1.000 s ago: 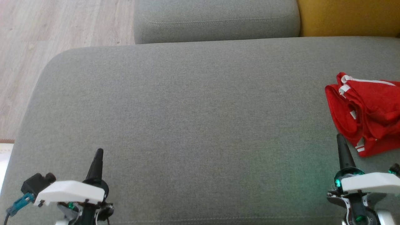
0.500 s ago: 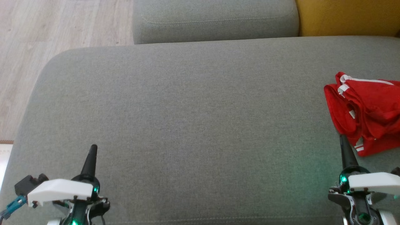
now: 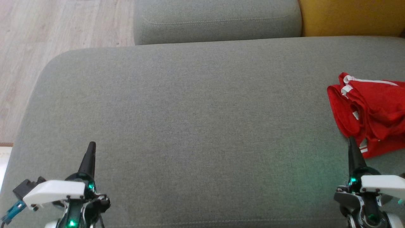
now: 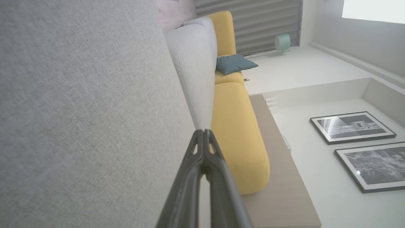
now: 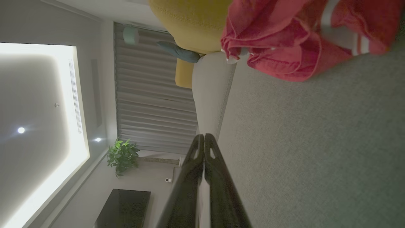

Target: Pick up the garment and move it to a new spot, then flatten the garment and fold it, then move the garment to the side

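Note:
The garment (image 3: pixel 373 114) is red with white stripes and lies crumpled at the right edge of the grey sofa seat (image 3: pixel 196 120); its right part is cut off by the picture's edge. The right wrist view has the garment (image 5: pixel 294 38) at its top. My right gripper (image 3: pixel 350 139) is shut and empty, its tip just in front of the garment's near edge; I cannot tell if it touches. Its fingertips (image 5: pixel 200 139) meet. My left gripper (image 3: pixel 91 145) is shut and empty over the seat's near left part, its fingertips (image 4: pixel 199 134) pressed together.
A grey back cushion (image 3: pixel 215 19) lies behind the seat, with a yellow cushion (image 3: pixel 348 15) to its right. Wooden floor (image 3: pixel 38 38) runs along the left of the sofa. In the left wrist view a yellow sofa section (image 4: pixel 237 126) carries a teal pillow (image 4: pixel 235 63).
The left gripper has crept forward and slightly to the left, the right one slightly to the right. The right tip now reaches the garment's near edge. The garment has not moved.

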You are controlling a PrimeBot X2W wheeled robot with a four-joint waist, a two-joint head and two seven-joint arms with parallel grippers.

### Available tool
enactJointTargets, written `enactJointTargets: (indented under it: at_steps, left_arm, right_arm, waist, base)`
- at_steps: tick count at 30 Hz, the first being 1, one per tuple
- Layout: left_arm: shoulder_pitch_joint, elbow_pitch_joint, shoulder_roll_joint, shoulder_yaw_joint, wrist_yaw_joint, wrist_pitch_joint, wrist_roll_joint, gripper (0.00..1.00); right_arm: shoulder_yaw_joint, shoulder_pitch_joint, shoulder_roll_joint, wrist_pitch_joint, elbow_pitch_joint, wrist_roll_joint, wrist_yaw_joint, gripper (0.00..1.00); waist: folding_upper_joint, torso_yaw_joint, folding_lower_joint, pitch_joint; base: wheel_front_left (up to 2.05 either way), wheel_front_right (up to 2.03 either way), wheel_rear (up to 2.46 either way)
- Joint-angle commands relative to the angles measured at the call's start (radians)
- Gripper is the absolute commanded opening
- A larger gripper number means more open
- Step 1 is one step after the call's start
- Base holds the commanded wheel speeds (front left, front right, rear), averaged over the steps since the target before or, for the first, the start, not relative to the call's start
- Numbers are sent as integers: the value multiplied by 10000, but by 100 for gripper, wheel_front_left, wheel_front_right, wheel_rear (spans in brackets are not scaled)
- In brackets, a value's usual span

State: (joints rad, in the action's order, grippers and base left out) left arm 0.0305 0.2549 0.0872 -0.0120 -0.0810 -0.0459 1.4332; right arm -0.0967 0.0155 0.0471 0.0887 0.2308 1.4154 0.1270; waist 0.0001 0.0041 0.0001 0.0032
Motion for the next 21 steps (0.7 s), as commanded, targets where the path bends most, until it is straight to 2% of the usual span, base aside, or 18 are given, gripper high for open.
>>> enactJointTargets:
  at_steps: [1,16,21]
  left_arm:
    - [576,-259,45,472,-145,-99,292,0]
    - [747,-112,-188,1000,-480,-468,1871,0]
    - [756,-105,-207,1035,-497,-494,1939,0]
  right_arm:
    - [158,642,202,20,-252,340,32,0]
    - [63,891,199,60,110,2041,36,0]
    - [48,904,191,69,128,2114,37,0]
  waist:
    - [-1,-3,0,0]
    - [-1,-39,-1,-1]
    - [-1,-41,-1,-1]
  base:
    - [0,0,0]
    - [0,0,0]
    - [0,0,0]
